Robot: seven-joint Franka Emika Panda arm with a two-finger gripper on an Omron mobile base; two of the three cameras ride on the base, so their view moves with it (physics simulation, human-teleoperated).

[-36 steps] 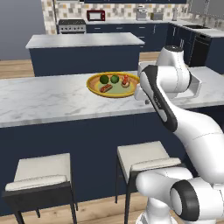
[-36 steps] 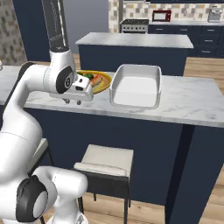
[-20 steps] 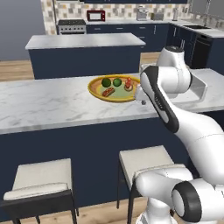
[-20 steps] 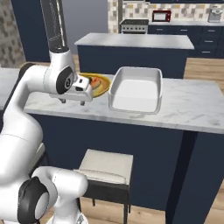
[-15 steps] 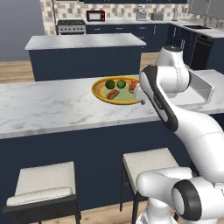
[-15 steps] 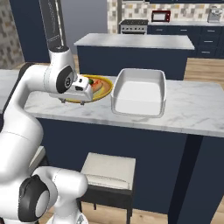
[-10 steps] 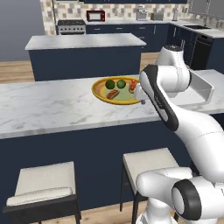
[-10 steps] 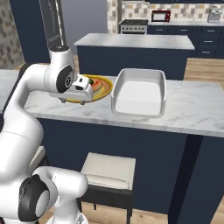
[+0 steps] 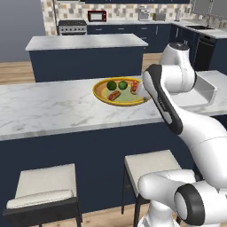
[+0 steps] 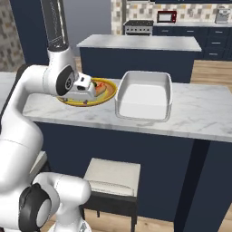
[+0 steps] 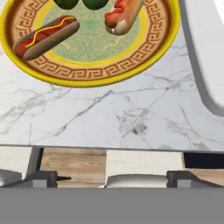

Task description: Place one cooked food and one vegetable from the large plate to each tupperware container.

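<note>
The large plate [image 9: 103, 91] with its yellow rim lies on the marble counter. It carries two hot dogs [image 11: 46, 36] [image 11: 122, 15] and two round green vegetables [image 9: 111, 85] [image 9: 123, 85]. My gripper [image 10: 80, 96] hovers over the counter's front strip, short of the plate, pointing down. In the hand view its fingertips [image 11: 41, 177] stand far apart with nothing between them, so the gripper [image 11: 114, 178] is open. A white tupperware container [image 10: 145, 95] sits just right of the plate [image 10: 108, 93] and holds nothing.
The counter's front edge [image 11: 109, 148] runs just below the hand, with stools [image 9: 153, 166] [image 9: 44, 186] and wooden floor beneath. A second island and the stove wall stand behind. Bare marble [image 9: 44, 106] stretches left of the plate.
Both base views slid a little about a second ago, so the camera moved. The hand has stayed short of the plate with its jaws wide.
</note>
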